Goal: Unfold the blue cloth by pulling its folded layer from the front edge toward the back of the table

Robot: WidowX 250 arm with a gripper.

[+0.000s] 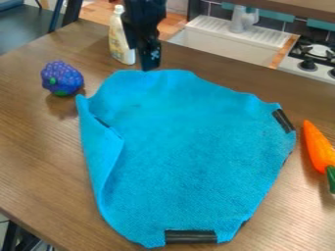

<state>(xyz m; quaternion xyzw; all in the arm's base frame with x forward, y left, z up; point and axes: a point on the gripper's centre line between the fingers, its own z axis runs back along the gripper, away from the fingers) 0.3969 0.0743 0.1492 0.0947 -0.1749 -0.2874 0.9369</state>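
The black gripper (149, 59) hangs down from the top of the view, its tip at the upper edge of a blue cloth (190, 147). Whether it touches the cloth, I cannot tell. The cloth lies spread over the middle of the brown table, its left side folded inward, with black strips at its right and bottom edges. A purple and blue bumpy toy (61, 78) with green spots sits left of the cloth. To the right, close to the cloth, lies an orange toy carrot (318, 147) with a green top.
Just left of the gripper stands a pale bottle (120, 41) with a white cap. Beyond the far edge of the wooden table (33, 162) are a white sink (222, 43) with a grey faucet (243, 19) and a stove (317, 56) at the upper right.
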